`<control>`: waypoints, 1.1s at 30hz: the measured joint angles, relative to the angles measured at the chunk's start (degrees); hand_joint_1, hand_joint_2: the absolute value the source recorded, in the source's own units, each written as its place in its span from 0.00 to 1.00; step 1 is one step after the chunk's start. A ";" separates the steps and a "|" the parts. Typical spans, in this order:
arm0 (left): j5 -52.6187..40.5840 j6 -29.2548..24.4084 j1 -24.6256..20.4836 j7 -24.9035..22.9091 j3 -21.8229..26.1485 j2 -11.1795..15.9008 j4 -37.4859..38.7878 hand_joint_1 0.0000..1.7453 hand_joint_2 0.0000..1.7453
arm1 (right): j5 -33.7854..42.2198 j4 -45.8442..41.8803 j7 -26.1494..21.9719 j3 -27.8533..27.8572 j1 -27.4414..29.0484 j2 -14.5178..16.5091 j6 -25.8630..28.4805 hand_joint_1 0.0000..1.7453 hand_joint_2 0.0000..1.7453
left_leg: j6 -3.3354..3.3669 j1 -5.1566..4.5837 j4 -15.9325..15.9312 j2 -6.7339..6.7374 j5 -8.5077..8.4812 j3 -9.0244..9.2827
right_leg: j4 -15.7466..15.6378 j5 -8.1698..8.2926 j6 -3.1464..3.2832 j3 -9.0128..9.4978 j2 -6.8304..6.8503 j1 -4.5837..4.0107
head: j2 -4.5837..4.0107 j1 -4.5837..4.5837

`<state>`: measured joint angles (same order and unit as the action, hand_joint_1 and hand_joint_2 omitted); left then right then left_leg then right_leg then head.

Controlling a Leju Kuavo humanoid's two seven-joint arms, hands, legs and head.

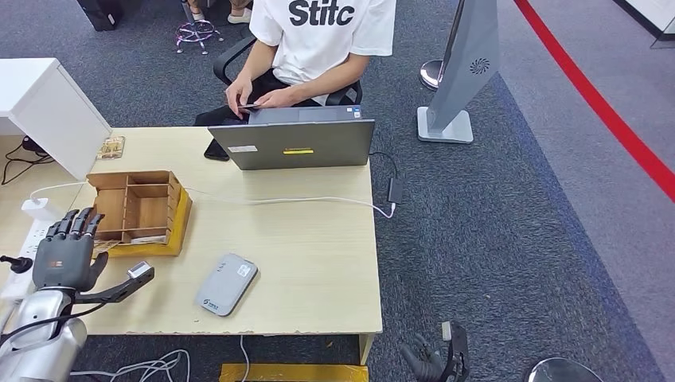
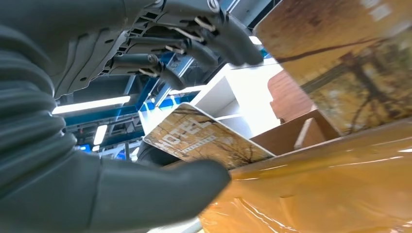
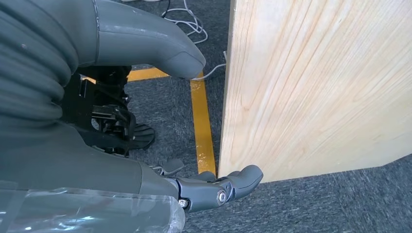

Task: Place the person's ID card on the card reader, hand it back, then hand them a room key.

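Observation:
The grey card reader (image 1: 227,284) lies flat near the table's front edge. Left of it stands a wooden compartment box (image 1: 137,208) on a yellow-taped base. My left hand (image 1: 65,253) is raised just left of that box, fingers spread, holding nothing. In the left wrist view a room key card (image 2: 204,139) printed "HOTEL" leans in the box, just beyond my thumb (image 2: 160,194); the fingers (image 2: 214,29) stay well apart from it. My right hand (image 1: 434,358) hangs below the table's front right corner, empty. The seated person (image 1: 318,40) holds a small flat thing (image 1: 248,106) behind the laptop.
An open grey laptop (image 1: 294,142) stands at the table's far edge, a black phone (image 1: 216,150) beside it. A white cable (image 1: 302,200) crosses the table (image 1: 318,263). A white cabinet (image 1: 48,103) is at the far left. A grey stand (image 1: 458,87) rises on the carpet to the right.

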<state>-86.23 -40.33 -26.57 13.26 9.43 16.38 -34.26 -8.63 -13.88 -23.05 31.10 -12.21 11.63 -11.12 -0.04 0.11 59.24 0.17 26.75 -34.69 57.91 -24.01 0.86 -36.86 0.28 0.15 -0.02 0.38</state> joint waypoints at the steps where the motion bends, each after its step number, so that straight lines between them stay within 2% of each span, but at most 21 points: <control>1: 0.14 0.00 -0.08 0.04 -0.01 -0.08 0.17 1.00 1.00 | 0.02 0.00 -0.01 0.00 0.00 0.00 -0.01 0.00 1.00 | 0.00 0.00 0.00 0.00 0.00 0.00 | 0.00 0.00 0.00 0.00 0.00 0.00 | 0.00 0.00; 17: 1.18 -0.01 -0.72 -0.15 -0.74 -0.18 1.56 1.00 1.00 | 0.48 0.00 -0.01 0.00 0.00 0.00 -0.01 0.00 1.00 | 0.00 0.00 0.00 0.00 0.00 0.00 | 0.00 0.00 0.00 0.00 0.00 0.00 | 0.00 -0.01; 20: 2.84 -0.06 -0.74 0.98 -0.84 -0.19 1.02 1.00 1.00 | 0.58 0.00 -0.01 -0.01 0.01 0.00 -0.01 0.00 1.00 | -0.01 0.00 0.00 0.00 -0.01 0.00 | 0.00 0.00 0.00 -0.01 0.00 0.00 | 0.00 0.00; 25: 9.83 -0.01 -0.93 5.73 -0.85 -0.20 -5.19 1.00 1.00 | 0.88 0.00 0.02 -0.04 0.08 -0.01 -0.07 0.00 1.00 | -0.03 0.00 0.01 -0.02 -0.06 -0.02 | 0.00 0.03 -0.02 -0.04 0.02 0.00 | 0.00 -0.01; 33: 16.14 1.65 -0.25 5.23 -1.26 1.59 -19.25 1.00 1.00 | -1.05 0.15 1.76 -0.68 2.82 -0.26 -1.62 0.00 1.00 | -0.04 0.01 0.00 0.01 -0.05 -0.03 | 0.00 0.05 0.02 -0.05 -0.03 0.00 | 0.00 -0.01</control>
<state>-70.09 -38.68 -26.82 18.50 8.17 17.96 -53.51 -9.67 -13.73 -21.30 30.42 -9.40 11.37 -12.74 -0.08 0.12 59.24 0.18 26.70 -34.72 57.92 -23.96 0.89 -36.90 0.25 0.15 -0.02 0.37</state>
